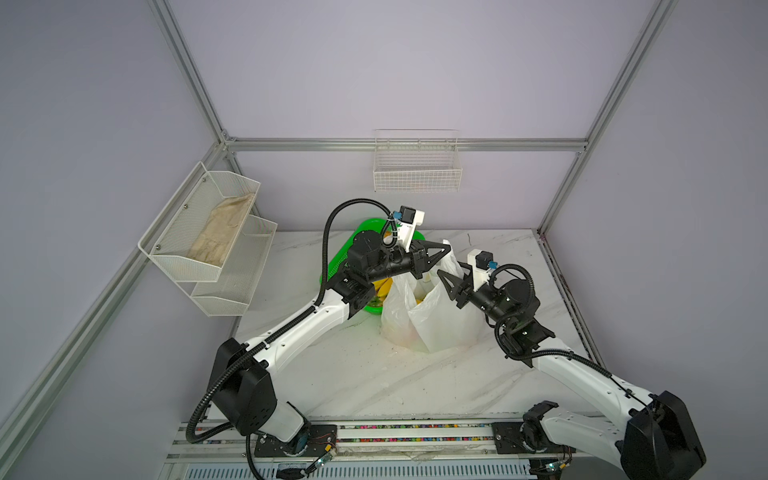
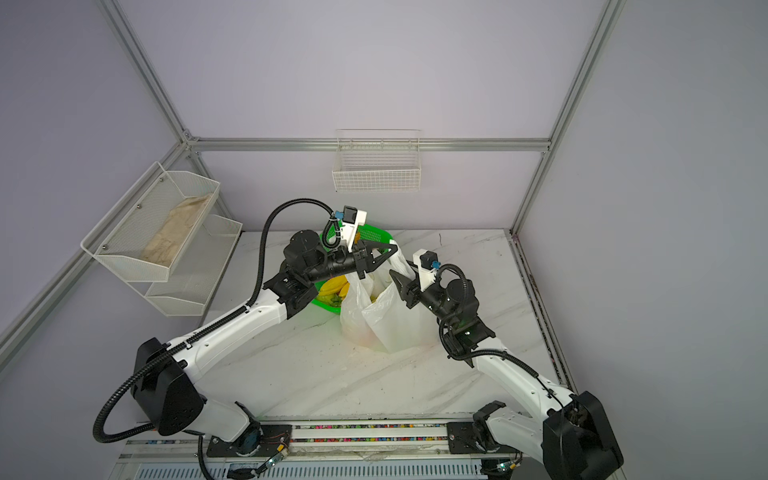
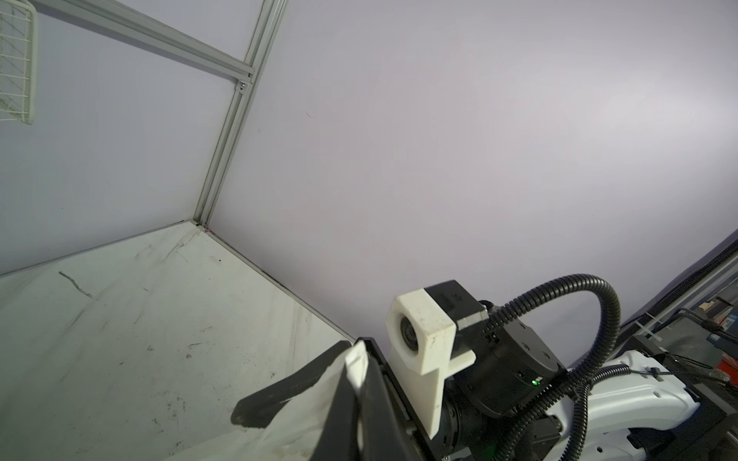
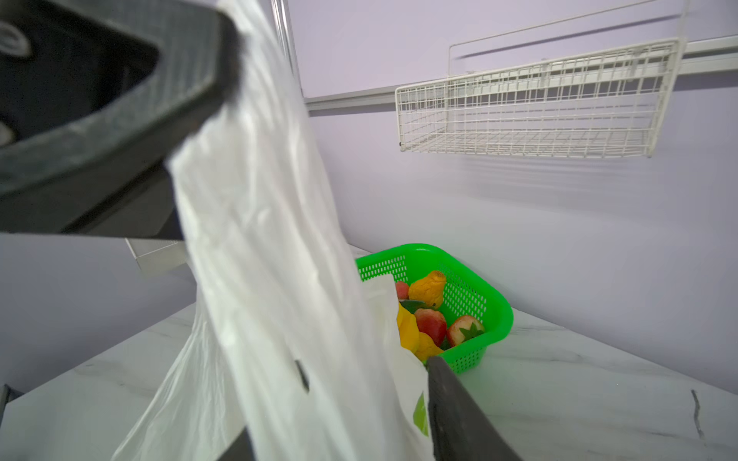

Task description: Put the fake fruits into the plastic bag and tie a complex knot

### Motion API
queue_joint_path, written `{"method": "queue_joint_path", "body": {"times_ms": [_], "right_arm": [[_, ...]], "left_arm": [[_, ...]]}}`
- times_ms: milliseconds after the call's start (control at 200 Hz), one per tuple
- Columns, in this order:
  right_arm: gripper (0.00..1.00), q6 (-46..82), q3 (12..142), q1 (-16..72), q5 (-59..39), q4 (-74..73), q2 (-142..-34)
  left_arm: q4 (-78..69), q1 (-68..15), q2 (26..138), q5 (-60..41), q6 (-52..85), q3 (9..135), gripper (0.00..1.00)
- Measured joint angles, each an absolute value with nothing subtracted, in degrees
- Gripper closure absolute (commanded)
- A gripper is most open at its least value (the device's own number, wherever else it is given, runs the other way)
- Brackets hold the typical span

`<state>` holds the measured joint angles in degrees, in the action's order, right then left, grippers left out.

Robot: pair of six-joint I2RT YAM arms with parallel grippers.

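Soft, even light (near plastic blurred)

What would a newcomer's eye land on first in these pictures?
The white plastic bag stands mid-table, with one handle pinched up by the left gripper. Behind it, near the back wall, the bright green basket holds colourful fake fruits.

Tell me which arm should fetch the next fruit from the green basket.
Right, probably. The right hand stands open beside the bag; the left hand is shut on the bag's handle, holding it up.
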<state>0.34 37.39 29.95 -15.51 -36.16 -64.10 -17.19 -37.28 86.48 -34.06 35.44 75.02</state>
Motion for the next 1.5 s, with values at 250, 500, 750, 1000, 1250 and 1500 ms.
{"method": "queue_joint_path", "body": {"times_ms": [250, 500, 750, 1000, 1250, 1500], "right_arm": [[0.37, 0.8, 39.3, 34.5, -4.2, -38.4, -67.8], [0.38, 3.6, 41.3, 38.3, 9.8, -42.9, -72.9], [0.59, 8.2, 42.5, 39.2, 21.1, -42.5, -78.2], [0.71, 8.7, 38.9, 39.3, 23.6, -41.6, -77.7], [0.69, 5.3, 34.7, 39.3, 19.2, -39.3, -71.7], [0.14, -1.5, 34.8, 36.7, 4.6, -34.0, -65.4]], "left_arm": [[-17.6, -37.3, 86.5, -34.1, 35.6, 75.0, 1.00], [-17.6, -37.3, 86.5, -34.0, 35.6, 75.0, 1.00], [-17.1, -37.3, 86.5, -32.7, 35.9, 74.3, 1.00], [-14.8, -37.1, 86.5, -32.3, 35.9, 74.1, 1.00], [-14.1, -36.3, 86.5, -32.4, 35.8, 74.1, 1.00], [-15.3, -35.2, 86.5, -32.4, 35.7, 74.1, 1.00]]}}
